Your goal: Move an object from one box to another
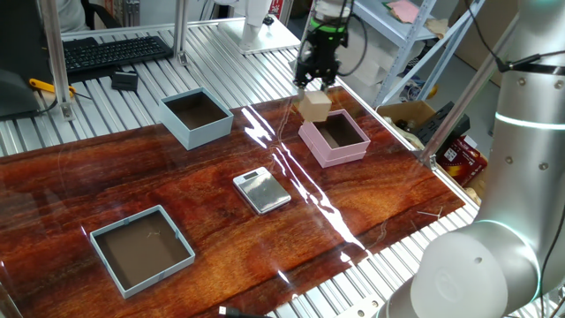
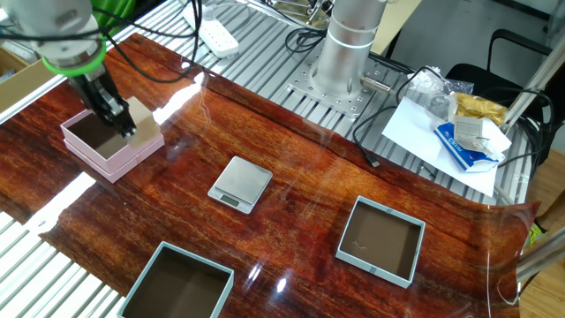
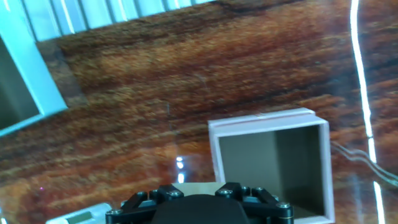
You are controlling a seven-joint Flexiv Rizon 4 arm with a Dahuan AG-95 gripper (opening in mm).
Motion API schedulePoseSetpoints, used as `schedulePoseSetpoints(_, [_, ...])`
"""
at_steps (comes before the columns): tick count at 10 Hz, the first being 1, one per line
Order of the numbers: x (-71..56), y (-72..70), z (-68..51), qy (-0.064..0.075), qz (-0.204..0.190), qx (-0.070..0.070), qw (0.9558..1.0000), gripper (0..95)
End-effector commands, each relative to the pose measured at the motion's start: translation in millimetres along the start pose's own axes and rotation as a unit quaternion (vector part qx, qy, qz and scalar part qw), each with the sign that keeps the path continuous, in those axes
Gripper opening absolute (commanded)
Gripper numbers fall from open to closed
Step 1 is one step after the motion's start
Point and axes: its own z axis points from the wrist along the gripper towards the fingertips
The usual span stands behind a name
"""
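Fixed view: gripper [image 1: 314,87] closed on tan wooden cube [image 1: 314,105], aloft over pink box [image 1: 335,139] rim at 10 o'clock. Tall light blue box [image 1: 196,117] at 9 o'clock, well apart on worktop [image 1: 177,190].

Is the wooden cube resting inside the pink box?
No, the wooden cube hangs in the end effector, above the pink box's rim.

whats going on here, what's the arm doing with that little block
The robot arm's gripper is shut on a small tan wooden cube and holds it in the air at the edge of the pink box, clear of the box floor. The tall light blue box sits farther along the wooden table, with nothing in it. A small silver scale and a wider grey-blue tray lie untouched.
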Motion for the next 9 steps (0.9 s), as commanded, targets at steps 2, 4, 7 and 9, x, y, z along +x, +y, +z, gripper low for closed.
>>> schedulePoseSetpoints(2, [-7.3,20.9,6.5,0.001,0.013,0.0,0.9999,0.0])
schedulePoseSetpoints(4, [-12.1,32.2,9.7,0.003,0.013,-0.006,0.9999,0.0])
schedulePoseSetpoints(7, [-19.4,48.7,16.1,0.004,0.024,-0.009,0.9997,0.0])
schedulePoseSetpoints(9, [-23.1,56.3,21.0,0.003,0.033,-0.008,0.9994,0.0])
